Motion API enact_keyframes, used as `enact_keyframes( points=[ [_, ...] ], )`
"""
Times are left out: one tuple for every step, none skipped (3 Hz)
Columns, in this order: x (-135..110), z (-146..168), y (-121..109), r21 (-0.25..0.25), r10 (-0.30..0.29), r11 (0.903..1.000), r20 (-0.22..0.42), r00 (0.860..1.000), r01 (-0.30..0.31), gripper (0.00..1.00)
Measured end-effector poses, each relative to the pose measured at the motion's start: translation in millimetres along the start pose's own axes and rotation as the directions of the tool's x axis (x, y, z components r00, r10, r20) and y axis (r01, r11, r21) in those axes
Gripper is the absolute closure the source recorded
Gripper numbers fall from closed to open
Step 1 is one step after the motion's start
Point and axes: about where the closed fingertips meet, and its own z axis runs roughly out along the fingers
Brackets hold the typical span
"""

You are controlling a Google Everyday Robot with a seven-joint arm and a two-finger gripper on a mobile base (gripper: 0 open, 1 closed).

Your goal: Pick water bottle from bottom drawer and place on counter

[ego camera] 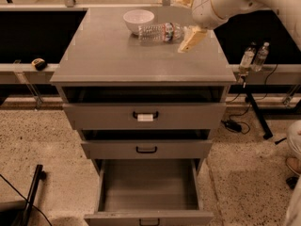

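The water bottle [160,32] lies on its side on the counter [117,60], right next to a white bowl [138,20]. My gripper [189,20] hangs over the counter's back right part, just right of the bottle's end. It is open, with one tan finger [193,39] in front and the other behind, and it holds nothing. The bottom drawer [148,187] is pulled out and shows only its bare grey floor.
The upper drawer [145,116] and middle drawer [146,149] stand slightly ajar. Two small bottles [254,56] hang on a stand to the right of the cabinet. A pale rail runs behind the counter. A black object lies on the floor at lower left.
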Motion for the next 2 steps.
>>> enact_keyframes(
  points=[
    [17.2, -23.9, -0.2, -0.019, 0.064, 0.9978, -0.018, 0.998, -0.064, 0.03],
    [52.7, -54.7, 1.8, 0.016, 0.155, 0.9878, -0.046, 0.987, -0.155, 0.00]
  ],
)
